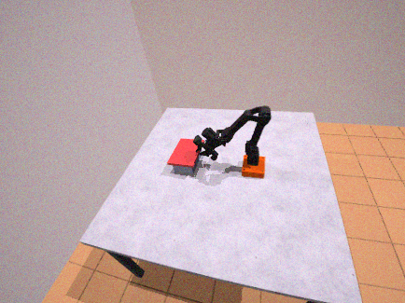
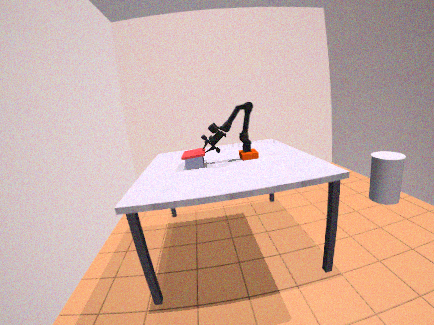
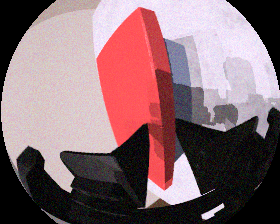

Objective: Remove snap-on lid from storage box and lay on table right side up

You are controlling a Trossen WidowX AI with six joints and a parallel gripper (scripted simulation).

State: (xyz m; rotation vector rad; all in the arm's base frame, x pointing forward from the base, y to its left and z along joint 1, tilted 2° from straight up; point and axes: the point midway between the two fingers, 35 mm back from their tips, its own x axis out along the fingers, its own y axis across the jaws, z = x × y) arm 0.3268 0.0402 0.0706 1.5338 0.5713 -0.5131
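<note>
The red lid (image 1: 183,152) (image 2: 194,154) (image 3: 127,75) is over the blue-grey storage box (image 1: 185,170) (image 2: 194,163) (image 3: 180,62), right side up. In the exterior view the lid looks slightly tilted, with the edge at the gripper higher than the far edge. My gripper (image 1: 200,151) (image 2: 205,151) (image 3: 161,125) is shut on the lid's edge nearest the arm's base, one finger above the lid and one below its rim. The box stands on the table (image 1: 210,230) (image 2: 165,184). Whether the far rim still touches the box is too small to tell.
The arm's orange base (image 1: 253,167) (image 2: 248,154) stands on the table, to the right of the box in the top and exterior views. A grey cylinder (image 2: 386,179) stands on the floor beyond the table. The table's left edge lies beyond the box.
</note>
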